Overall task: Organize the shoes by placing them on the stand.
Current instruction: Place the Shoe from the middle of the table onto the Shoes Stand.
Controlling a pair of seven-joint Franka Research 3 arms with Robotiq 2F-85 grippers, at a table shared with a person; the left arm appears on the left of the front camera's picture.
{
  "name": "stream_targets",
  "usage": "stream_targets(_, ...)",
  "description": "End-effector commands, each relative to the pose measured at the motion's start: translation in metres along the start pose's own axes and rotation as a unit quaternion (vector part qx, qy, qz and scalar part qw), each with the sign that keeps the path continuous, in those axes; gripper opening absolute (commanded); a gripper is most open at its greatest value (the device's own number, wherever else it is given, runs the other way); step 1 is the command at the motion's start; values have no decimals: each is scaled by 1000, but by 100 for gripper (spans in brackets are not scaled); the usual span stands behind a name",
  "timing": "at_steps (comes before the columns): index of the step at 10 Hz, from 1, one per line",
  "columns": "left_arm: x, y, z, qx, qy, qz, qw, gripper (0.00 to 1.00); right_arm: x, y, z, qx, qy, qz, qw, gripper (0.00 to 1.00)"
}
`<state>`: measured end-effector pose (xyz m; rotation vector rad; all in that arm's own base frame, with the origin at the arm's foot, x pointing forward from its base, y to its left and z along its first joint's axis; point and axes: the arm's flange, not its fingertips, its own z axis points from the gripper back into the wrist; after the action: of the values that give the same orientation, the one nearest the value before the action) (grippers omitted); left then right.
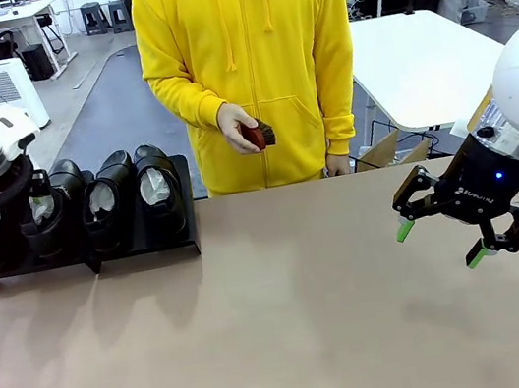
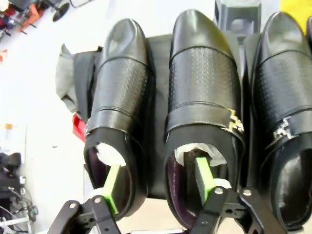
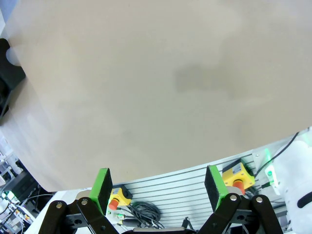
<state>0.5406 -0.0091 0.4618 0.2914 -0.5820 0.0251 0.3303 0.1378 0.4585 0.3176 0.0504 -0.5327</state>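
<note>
1. Front: four shoes (image 1: 121,202) sit abreast on the stand (image 1: 163,240) at the table's (image 1: 292,328) far left edge; a person's hand (image 1: 238,126) holds a brush (image 1: 258,134).
2. Left wrist: left gripper (image 2: 158,183) spread, one finger inside each of two neighbouring shoes.
3. Right wrist: right gripper (image 3: 158,187) released, grasping nothing, near the table edge.

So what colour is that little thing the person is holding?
The brush in the person's hand is reddish-brown, best seen in the front view.

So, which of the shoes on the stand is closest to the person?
The shoe at the right end of the row on the stand, nearest the table's middle. The other three shoes sit farther toward the left arm.
</note>
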Motion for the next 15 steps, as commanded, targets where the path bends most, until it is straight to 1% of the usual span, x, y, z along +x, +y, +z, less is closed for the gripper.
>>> stream_targets(1,-15,0,28,-14,-14,9,1000,100,2,1,3,-1,0,8,1000,100)
stream_targets(3,-22,10,52,-32,-7,18,999,100,2,1,3,-1,0,8,1000,100)
stream_targets(4,-24,16,59,-25,-8,24,999,100,2,1,3,-1,0,8,1000,100)
stream_targets(5,-12,0,40,-20,-14,16,1000,100,2,1,3,-1,0,8,1000,100)
stream_targets(15,-12,0,40,-20,-14,16,1000,100,2,1,3,-1,0,8,1000,100)
